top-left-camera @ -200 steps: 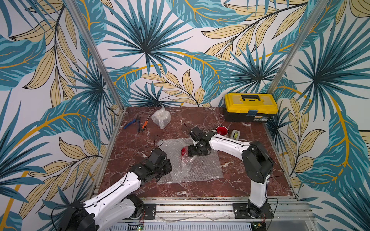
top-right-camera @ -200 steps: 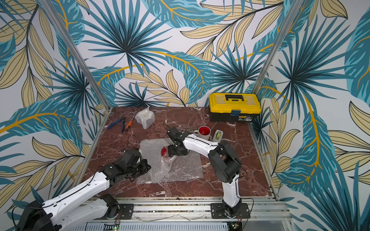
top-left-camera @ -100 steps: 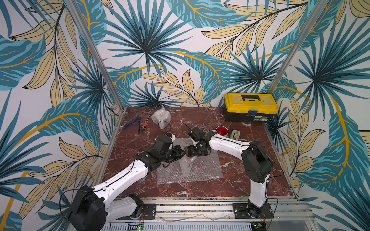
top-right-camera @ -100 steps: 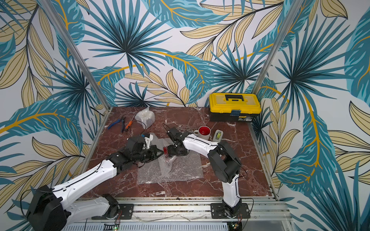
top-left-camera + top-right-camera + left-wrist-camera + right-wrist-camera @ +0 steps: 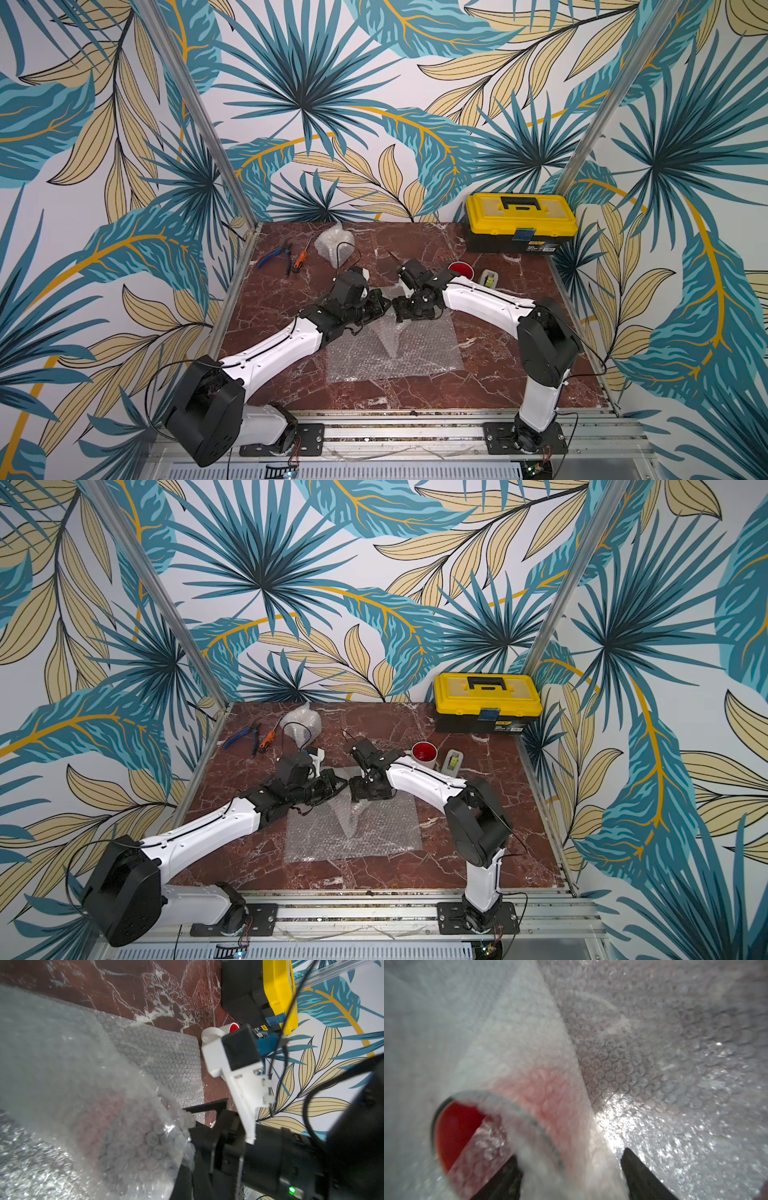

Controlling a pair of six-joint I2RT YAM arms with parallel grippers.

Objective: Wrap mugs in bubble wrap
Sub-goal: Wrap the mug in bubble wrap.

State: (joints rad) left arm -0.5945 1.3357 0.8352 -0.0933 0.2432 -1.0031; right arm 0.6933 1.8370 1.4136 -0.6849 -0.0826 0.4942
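The red mug (image 5: 454, 1126) is lying at the far edge of the bubble wrap (image 5: 415, 353), about the centre of the bench (image 5: 519, 374). A fold of the wrap is covering it, and only part of its red inside is showing. The mouth is facing the right wrist camera. The body, a pink patch under the bubbles, is running away from that camera, so the long axis is lying roughly along the right tool's reach. In both top views the arms and the fold are hiding the mug, so its heading against the bench edges cannot be read.

The right tool (image 5: 571, 1154) is gripping the mug's mouth end through the wrap with its jaws set wide. One of the fingers (image 5: 639, 1174) is pressing on the outside.

The left tool (image 5: 380, 305) is clamped fully closed on the wrap and is holding it up in a ridge above the flat sheet.

The white mug (image 5: 460, 270) is standing upright beyond the right arm, with a tape dispenser (image 5: 488, 277) just beside it. A yellow toolbox (image 5: 521, 222) is occupying the far right corner.
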